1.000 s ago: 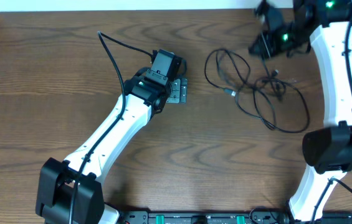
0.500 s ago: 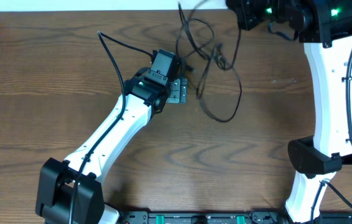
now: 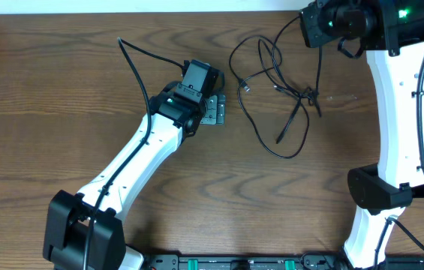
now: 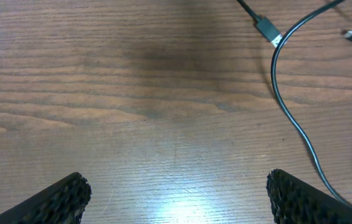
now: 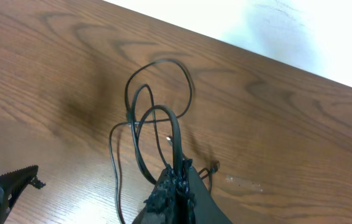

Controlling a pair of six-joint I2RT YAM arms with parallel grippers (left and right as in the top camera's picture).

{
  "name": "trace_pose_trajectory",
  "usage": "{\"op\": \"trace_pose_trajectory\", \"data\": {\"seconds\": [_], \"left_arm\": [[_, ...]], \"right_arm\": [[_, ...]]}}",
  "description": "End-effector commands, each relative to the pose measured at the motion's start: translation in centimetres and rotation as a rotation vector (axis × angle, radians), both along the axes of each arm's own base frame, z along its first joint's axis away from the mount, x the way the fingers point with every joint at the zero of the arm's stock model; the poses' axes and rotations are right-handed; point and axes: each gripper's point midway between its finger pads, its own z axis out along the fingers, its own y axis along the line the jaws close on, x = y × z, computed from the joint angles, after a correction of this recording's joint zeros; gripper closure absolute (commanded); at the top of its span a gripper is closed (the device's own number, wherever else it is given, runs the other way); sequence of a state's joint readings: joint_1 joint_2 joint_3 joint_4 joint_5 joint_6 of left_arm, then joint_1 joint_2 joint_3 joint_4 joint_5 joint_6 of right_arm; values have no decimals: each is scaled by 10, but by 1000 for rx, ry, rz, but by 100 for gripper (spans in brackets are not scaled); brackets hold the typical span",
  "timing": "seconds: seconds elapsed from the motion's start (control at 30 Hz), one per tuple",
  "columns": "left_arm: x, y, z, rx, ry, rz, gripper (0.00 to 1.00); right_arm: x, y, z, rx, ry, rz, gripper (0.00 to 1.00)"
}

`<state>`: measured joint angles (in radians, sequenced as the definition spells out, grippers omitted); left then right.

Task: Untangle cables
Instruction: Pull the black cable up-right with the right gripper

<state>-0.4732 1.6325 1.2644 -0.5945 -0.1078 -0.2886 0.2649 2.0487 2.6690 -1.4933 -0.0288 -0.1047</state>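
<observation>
The black cord (image 3: 304,94) sprawls in loose, crossing loops in the upper middle-right of the overhead frame, with a wide lower loop sagging toward the centre. One strand runs straight up from the crossing to the right end effector (image 3: 319,28) at the top right. One plug end (image 3: 245,86) sits at the tangle's left side, and another loose end (image 3: 279,139) points down inside the lower loop.

In the right wrist view that end effector (image 5: 177,179) is clenched on the cord (image 5: 163,60), whose loops fan out beyond the fingertips over the surface (image 5: 51,68). How much of the cord rests on the wood I cannot tell.

A thin pale line (image 3: 339,97) lies just right of the tangle. It is too faint to say whether it is the white cord.

The left end effector (image 3: 213,110) sits near the tangle's left edge, apart from it. In its wrist view it (image 4: 179,193) is released, with its fingers (image 4: 63,199) spread wide over bare wood. A cord strand (image 4: 274,62) and a plug (image 4: 268,30) lie in the upper right of that view.
</observation>
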Motion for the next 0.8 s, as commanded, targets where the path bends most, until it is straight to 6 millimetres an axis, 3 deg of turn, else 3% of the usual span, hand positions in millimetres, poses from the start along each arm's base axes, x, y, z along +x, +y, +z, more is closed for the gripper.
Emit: {"op": "trace_pose_trajectory", "data": {"seconds": [0.0,0.63,0.77], "left_arm": [[1,3,-6,12,11,12,9],[1,3,-6,11,11,12,3],[4,-8,-2,-53,-2,8,2]], "right_arm": [[-2,-1,3,12,-5,-12,99],[-4,3,3,33,8,7,99],[-6,10,4,64,13,34,99]]}}
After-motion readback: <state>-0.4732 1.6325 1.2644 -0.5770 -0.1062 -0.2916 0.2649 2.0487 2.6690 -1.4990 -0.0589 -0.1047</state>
